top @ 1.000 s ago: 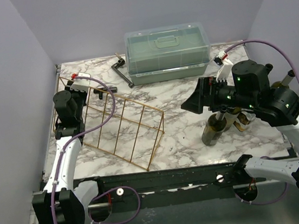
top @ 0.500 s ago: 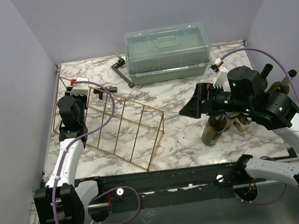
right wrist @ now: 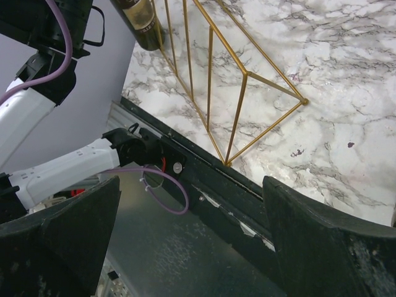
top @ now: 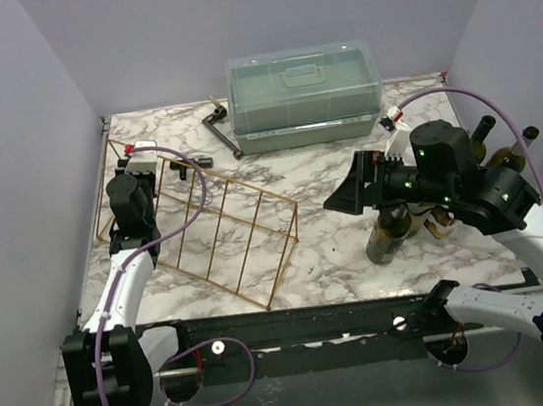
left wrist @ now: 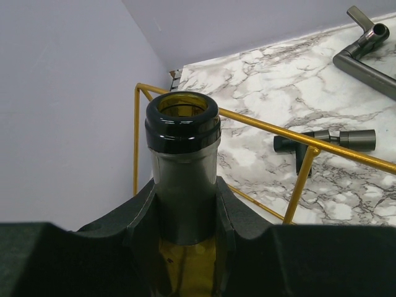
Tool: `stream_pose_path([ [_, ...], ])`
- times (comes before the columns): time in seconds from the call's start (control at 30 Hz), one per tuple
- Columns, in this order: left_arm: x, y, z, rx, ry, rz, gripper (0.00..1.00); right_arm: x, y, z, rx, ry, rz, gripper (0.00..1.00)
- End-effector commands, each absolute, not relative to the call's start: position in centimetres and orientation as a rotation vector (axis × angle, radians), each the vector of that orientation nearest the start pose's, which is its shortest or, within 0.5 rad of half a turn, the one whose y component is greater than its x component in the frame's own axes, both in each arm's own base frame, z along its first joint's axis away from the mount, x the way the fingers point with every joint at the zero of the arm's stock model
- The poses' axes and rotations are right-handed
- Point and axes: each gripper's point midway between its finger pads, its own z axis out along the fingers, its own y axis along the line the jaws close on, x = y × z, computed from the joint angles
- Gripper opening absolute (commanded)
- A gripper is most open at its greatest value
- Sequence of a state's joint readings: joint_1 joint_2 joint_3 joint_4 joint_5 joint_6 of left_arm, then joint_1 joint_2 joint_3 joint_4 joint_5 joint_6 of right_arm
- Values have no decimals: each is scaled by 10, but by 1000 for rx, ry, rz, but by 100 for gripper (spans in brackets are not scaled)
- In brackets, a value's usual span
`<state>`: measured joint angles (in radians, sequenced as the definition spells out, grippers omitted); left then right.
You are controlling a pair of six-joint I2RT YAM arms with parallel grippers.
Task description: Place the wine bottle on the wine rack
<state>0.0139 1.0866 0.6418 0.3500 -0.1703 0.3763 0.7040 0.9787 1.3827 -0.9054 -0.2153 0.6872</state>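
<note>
Left claw (left wrist: 185,210): clenched on the wine bottle (left wrist: 183,154), gripping the neck just under the lip.
Bottle position: far-left end of the wine rack (left wrist: 297,133); whether its body sits in a slot is hidden.
Right claw (right wrist: 193,232): spread wide, holding nothing, near the rack's other end.
Technique: line the bottle up with one slot, lower it slowly, and release only once the rack carries it.
</note>
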Motion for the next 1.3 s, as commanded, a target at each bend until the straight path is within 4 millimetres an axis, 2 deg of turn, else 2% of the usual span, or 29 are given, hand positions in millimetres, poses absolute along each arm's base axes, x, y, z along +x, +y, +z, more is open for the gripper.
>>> stream_pose_path([
  [0.0, 387, 58, 261, 111, 1569, 464, 10, 166, 231, 338, -202, 2232, 1059, 100],
  [0.33, 392, 61, 251, 97, 1599, 465, 17, 170, 234, 336, -223, 2237, 1049, 100],
  [0.47, 390, 60, 251, 99, 1599, 474, 24, 174, 235, 331, -210, 2237, 1035, 100],
  [0.57, 390, 58, 251, 102, 1597, 472, 33, 170, 243, 333, -233, 2255, 1090, 100],
  [0.63, 391, 56, 250, 113, 1598, 462, 34, 170, 245, 334, -231, 2237, 1113, 100],
  [0.7, 391, 53, 250, 121, 1598, 460, 34, 172, 245, 334, -213, 2233, 1107, 100],
  [0.83, 391, 54, 250, 114, 1598, 462, 45, 172, 244, 332, -227, 2239, 1097, 100],
  [0.97, 390, 54, 244, 117, 1611, 460, 52, 170, 240, 335, -214, 2229, 1091, 100],
  [1.03, 394, 42, 244, 139, 1608, 433, 54, 170, 238, 334, -208, 2217, 1088, 100],
  [1.17, 394, 35, 244, 161, 1607, 420, 58, 167, 235, 330, -197, 2222, 1090, 100],
  [1.27, 393, 34, 253, 155, 1585, 420, 61, 165, 231, 329, -202, 2220, 1068, 99],
])
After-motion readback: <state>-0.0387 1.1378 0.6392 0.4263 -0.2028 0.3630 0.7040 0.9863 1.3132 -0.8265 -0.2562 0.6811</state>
